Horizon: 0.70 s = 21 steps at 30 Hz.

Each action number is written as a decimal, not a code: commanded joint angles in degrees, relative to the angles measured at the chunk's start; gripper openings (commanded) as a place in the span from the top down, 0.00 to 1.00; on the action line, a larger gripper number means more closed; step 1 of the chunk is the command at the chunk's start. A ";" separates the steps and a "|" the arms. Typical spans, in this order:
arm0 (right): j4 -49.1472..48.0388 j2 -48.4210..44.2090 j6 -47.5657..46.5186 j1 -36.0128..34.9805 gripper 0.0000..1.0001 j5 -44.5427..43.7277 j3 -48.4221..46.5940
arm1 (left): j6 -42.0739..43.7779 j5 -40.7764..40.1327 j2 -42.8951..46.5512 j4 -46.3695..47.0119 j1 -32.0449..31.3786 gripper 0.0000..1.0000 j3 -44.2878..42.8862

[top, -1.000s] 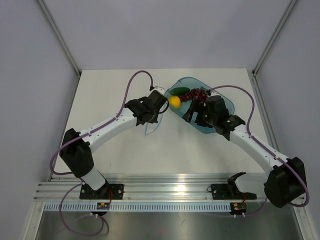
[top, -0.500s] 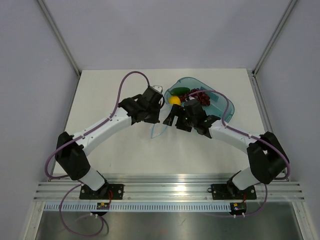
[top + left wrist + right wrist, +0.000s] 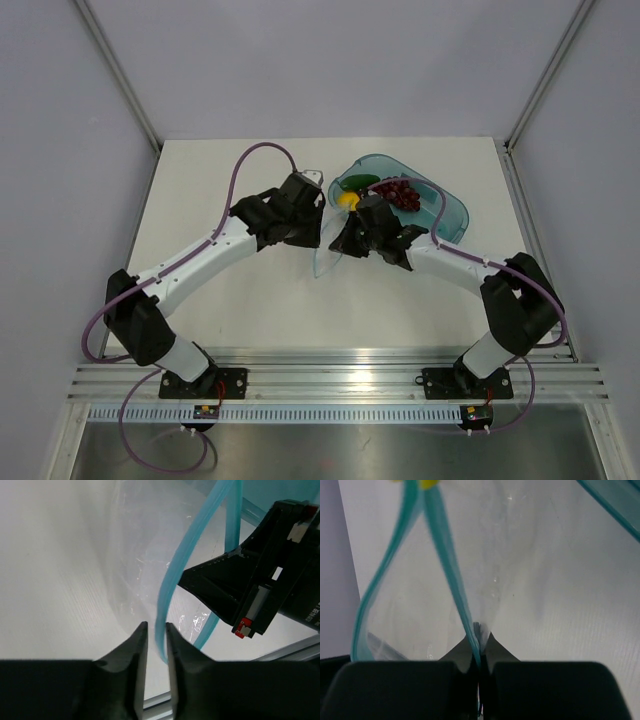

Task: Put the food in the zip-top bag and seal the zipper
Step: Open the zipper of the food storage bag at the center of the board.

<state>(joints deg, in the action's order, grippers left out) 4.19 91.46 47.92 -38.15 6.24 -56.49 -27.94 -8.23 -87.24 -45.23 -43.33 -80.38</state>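
Because the zip-top bag (image 3: 324, 256) is thin, crinkly film, expect it to be nearly weightless, limp and slippery, so the only firm hold is the stiffer blue zipper (image 3: 172, 575) along its mouth. Your left tool (image 3: 155, 630) is slightly open around one lip of that strip, which rises from the jaws toward 1 o'clock. Your right tool (image 3: 479, 642) is clamped on the other lip, which runs up toward 11 o'clock, and the mouth gapes between them. From above, the bag hangs between both tools over the table (image 3: 240, 300). The lemon (image 3: 347, 199) lies at 12 o'clock from it. The grapes (image 3: 398, 192) and cucumber (image 3: 356, 182) sit in the tray (image 3: 455, 215) toward 1 o'clock.
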 commanded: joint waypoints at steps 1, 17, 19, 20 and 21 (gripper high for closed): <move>4.32 -2.78 -1.34 -1.48 1.00 -3.60 -4.59 | 0.35 2.43 1.73 0.41 0.18 0.59 -0.83; 8.91 -3.13 -0.72 -2.10 1.00 -2.82 -6.27 | 0.43 0.23 -2.22 2.60 -1.05 0.56 -1.18; 9.26 -3.66 -0.55 -2.10 1.00 -2.81 -5.65 | 0.61 0.49 -2.67 3.83 -1.05 0.58 -0.83; 9.52 -4.18 -0.64 -2.10 1.00 -3.16 -5.48 | 0.70 0.49 -2.76 3.92 -1.05 0.58 -0.92; 9.87 -4.36 -0.72 -2.19 1.00 -3.60 -5.30 | 0.87 0.32 -3.02 4.19 -1.05 0.58 -1.09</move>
<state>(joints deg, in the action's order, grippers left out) 13.37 90.50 47.35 -39.57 3.68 -61.47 -28.01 -7.60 -89.76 -44.21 -44.23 -80.38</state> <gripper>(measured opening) 0.010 0.419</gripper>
